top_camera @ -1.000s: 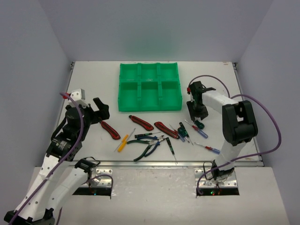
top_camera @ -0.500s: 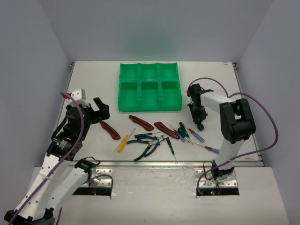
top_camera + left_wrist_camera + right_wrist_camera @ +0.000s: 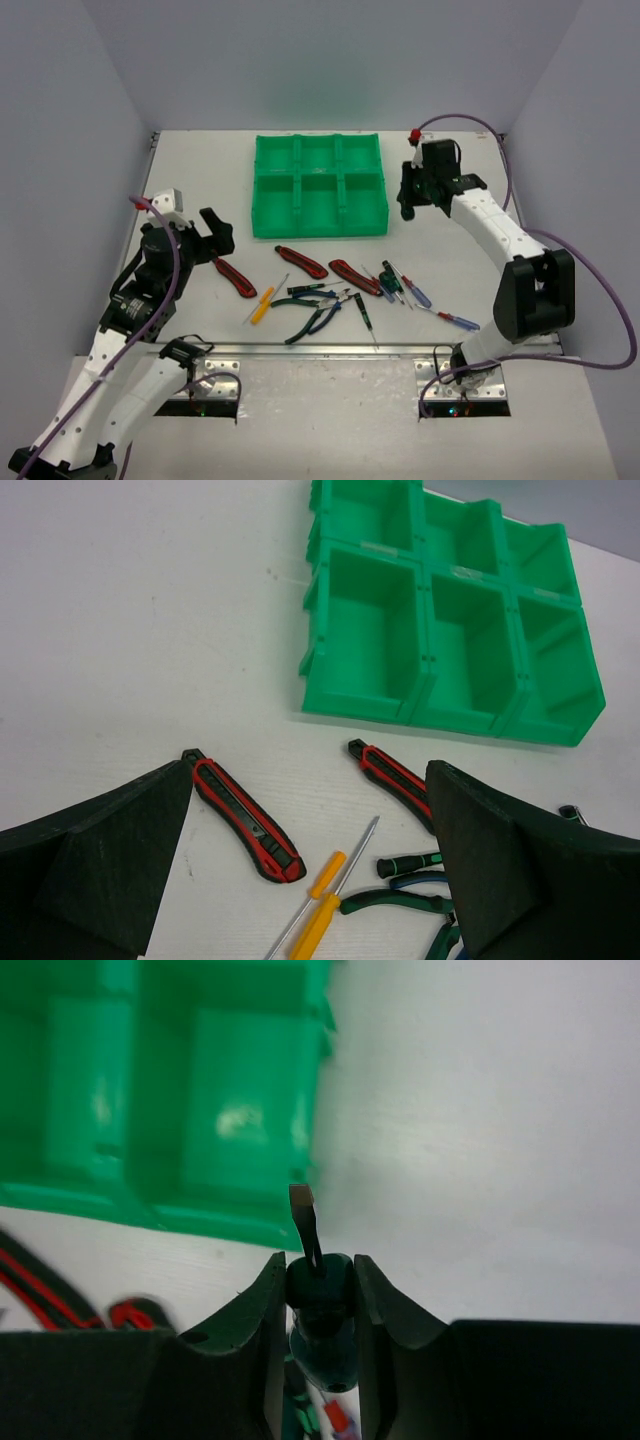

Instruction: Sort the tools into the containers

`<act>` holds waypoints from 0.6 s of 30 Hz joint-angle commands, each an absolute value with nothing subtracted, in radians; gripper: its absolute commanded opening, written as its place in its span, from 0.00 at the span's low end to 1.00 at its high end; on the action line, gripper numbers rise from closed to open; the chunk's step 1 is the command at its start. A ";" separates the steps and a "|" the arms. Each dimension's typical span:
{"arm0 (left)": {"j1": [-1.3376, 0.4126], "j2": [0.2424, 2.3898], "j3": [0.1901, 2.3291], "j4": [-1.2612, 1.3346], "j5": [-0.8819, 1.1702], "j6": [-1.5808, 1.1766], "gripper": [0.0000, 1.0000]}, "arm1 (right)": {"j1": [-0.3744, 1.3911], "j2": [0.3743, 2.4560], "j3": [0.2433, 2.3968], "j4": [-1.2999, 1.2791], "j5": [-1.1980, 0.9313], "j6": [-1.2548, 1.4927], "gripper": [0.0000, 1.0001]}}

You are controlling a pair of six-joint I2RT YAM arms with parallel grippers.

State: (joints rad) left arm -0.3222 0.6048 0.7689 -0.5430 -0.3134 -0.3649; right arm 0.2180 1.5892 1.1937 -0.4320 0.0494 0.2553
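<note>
My right gripper (image 3: 408, 203) is shut on a stubby dark green screwdriver (image 3: 322, 1310), whose flat blade sticks out past the fingertips. It hangs just right of the green six-compartment tray (image 3: 318, 229), near its front right corner (image 3: 230, 1228). The other tools lie in a row in front of the tray: three red-and-black utility knives (image 3: 232, 278) (image 3: 300, 262) (image 3: 355, 277), two yellow screwdrivers (image 3: 262, 303), pliers (image 3: 315, 318) and small precision screwdrivers (image 3: 415, 287). My left gripper (image 3: 215, 235) stands open above the leftmost knife (image 3: 240, 818), holding nothing.
The tray's compartments (image 3: 365, 630) show nothing inside. A red-and-blue precision screwdriver (image 3: 450, 319) lies apart at the right, near the table's front metal edge (image 3: 350, 349). Grey walls close in the table on the left, back and right.
The right gripper closed on the stubby screwdriver by the tool row, lifted it and carried it back toward the tray's right side. The left arm has not moved.
</note>
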 commanded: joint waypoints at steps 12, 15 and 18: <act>-0.335 0.617 0.768 -0.495 -0.269 -0.360 1.00 | 0.219 2.147 1.867 0.067 -0.206 0.449 0.00; -0.336 0.624 0.767 -0.496 -0.267 -0.359 1.00 | 0.219 2.247 1.956 0.074 -0.196 0.401 0.00; -0.336 0.618 0.767 -0.494 -0.265 -0.359 1.00 | 0.221 2.315 1.994 0.064 -0.191 0.374 0.01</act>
State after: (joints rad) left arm -0.3235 0.6220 0.7681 -0.5423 -0.2818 -0.3641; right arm 0.2192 2.2713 1.9074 0.0181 -0.1860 0.4243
